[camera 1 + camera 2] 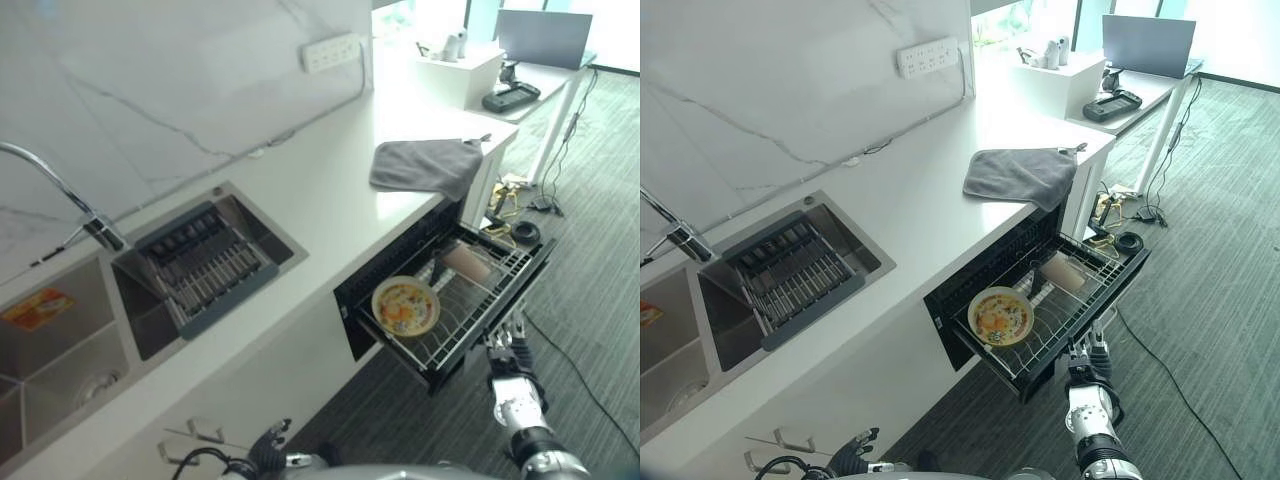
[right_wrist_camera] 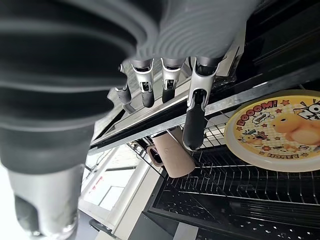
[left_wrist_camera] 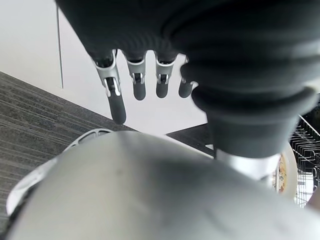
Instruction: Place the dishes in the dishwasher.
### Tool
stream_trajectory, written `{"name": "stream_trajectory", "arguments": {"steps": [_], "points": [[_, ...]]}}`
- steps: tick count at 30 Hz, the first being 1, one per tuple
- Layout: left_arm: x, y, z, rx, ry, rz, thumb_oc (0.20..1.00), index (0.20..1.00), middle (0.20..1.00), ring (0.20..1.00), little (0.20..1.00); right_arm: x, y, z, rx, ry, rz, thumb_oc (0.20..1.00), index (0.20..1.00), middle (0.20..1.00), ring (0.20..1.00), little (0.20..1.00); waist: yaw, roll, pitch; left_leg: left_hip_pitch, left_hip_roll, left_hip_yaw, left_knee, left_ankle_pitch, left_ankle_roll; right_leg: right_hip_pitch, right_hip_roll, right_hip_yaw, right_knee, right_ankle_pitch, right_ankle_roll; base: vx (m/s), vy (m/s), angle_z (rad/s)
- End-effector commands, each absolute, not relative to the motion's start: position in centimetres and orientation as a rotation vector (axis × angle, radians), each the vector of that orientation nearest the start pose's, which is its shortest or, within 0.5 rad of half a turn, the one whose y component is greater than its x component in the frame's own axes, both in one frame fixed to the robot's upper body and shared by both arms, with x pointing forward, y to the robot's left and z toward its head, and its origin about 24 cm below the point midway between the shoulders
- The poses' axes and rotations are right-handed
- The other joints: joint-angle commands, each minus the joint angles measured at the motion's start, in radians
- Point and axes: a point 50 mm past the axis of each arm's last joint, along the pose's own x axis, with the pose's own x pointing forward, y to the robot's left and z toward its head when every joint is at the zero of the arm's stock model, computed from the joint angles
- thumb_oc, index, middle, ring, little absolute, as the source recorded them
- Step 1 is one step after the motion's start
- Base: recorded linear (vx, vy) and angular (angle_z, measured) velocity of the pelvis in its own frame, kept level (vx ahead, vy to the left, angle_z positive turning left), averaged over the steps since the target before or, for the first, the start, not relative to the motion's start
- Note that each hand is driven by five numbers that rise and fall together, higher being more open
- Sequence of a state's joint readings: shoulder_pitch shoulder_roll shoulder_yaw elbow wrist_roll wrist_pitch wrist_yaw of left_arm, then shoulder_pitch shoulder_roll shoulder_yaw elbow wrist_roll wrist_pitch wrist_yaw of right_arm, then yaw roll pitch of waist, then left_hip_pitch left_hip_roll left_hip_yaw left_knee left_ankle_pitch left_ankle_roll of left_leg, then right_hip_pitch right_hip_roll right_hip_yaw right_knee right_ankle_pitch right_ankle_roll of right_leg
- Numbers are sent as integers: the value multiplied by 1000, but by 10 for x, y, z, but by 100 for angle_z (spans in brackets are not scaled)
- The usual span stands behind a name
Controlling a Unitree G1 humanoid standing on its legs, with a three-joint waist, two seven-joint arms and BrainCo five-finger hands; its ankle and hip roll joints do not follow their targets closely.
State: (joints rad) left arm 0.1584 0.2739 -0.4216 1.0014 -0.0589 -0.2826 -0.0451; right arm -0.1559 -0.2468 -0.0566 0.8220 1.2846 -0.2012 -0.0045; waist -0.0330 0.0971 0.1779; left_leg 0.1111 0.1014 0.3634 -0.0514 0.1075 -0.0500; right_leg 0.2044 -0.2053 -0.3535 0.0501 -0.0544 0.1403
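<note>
The dishwasher drawer (image 1: 470,335) stands pulled out under the counter. A yellow cartoon plate (image 1: 405,305) lies flat in its wire rack, and a beige mug (image 1: 467,264) lies on its side further back. In the right wrist view the plate (image 2: 280,132) and mug (image 2: 172,155) show past straight fingers (image 2: 195,115). My right hand (image 1: 508,352) is open and holds nothing, just outside the drawer's front rim. Whether it touches the rim I cannot tell. Low by the cabinet front, my left hand (image 1: 268,450) hangs open, its fingers (image 3: 140,85) relaxed and holding nothing.
A grey cloth (image 1: 425,165) drapes over the counter edge above the drawer. A sink (image 1: 60,340) with a grey drain rack (image 1: 205,265) and a faucet (image 1: 60,195) lies to the left. A desk (image 1: 540,75) and floor cables (image 1: 525,225) are at the far right.
</note>
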Motion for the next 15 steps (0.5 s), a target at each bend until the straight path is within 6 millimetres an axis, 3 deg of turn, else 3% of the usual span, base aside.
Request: {"name": "stream_trajectory", "arguments": {"steps": [1, 15], "points": [[100, 188, -148, 338, 871, -354, 1000, 1000, 1000, 1000, 1000, 273, -245, -41, 1025, 196, -402, 1000, 1000, 1000, 1000, 1000, 45, 43, 41, 37, 10, -47, 84, -133, -10, -57, -32, -34, 126, -82, -38, 68, 74, 1], [100, 179, -148, 288, 848, -384, 1000, 1000, 1000, 1000, 1000, 315, -261, 2, 1047, 179, -288, 1000, 1000, 1000, 1000, 1000, 74, 112, 72, -18, -24, -77, 93, -109, -10, -121, -79, -40, 198, -90, -35, 26, 92, 5]]}}
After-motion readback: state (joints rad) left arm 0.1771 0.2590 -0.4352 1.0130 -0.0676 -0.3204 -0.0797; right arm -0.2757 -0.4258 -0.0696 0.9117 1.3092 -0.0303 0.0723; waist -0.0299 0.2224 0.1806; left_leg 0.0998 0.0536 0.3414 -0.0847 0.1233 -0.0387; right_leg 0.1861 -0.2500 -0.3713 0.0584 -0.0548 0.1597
